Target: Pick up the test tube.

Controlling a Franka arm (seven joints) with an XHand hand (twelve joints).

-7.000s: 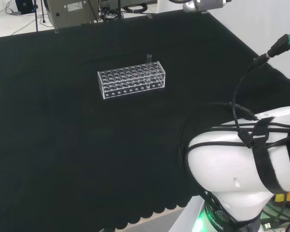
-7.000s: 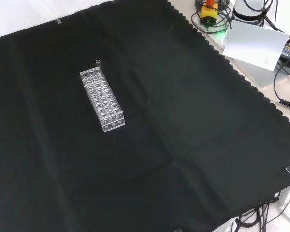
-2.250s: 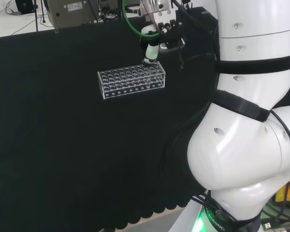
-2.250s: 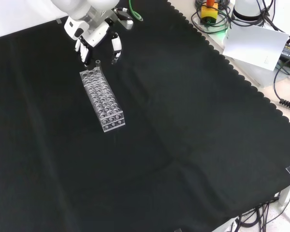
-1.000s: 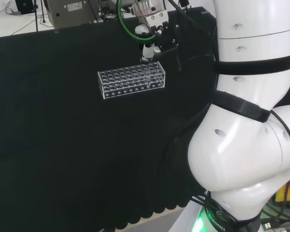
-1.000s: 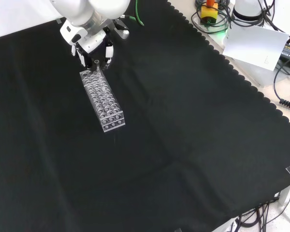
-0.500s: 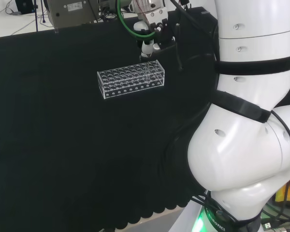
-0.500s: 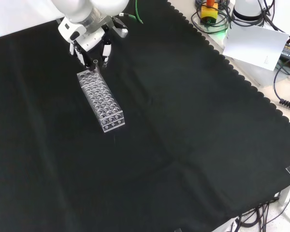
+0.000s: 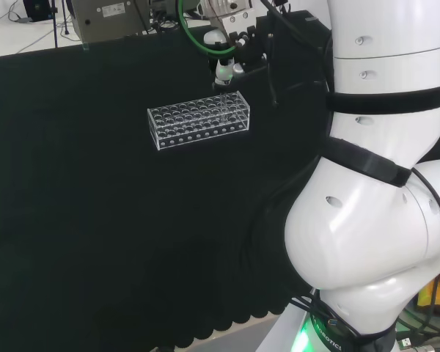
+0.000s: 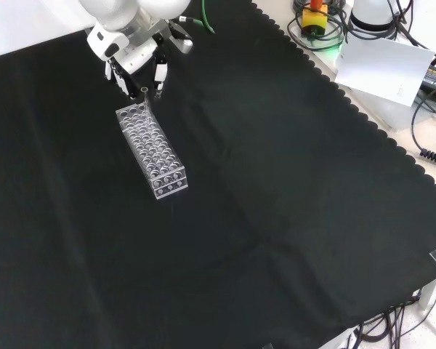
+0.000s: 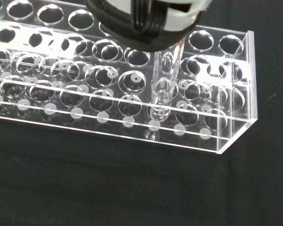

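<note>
One black and white hand hangs over the far end of the clear plastic test tube rack in the front view, its fingers curled down and pinching the top of the clear glass test tube. That tube stands upright in a hole near the rack's end wall — its lower part is inside the rack in the wrist view. Beneath the rack lies the black cloth of the bench.
</note>
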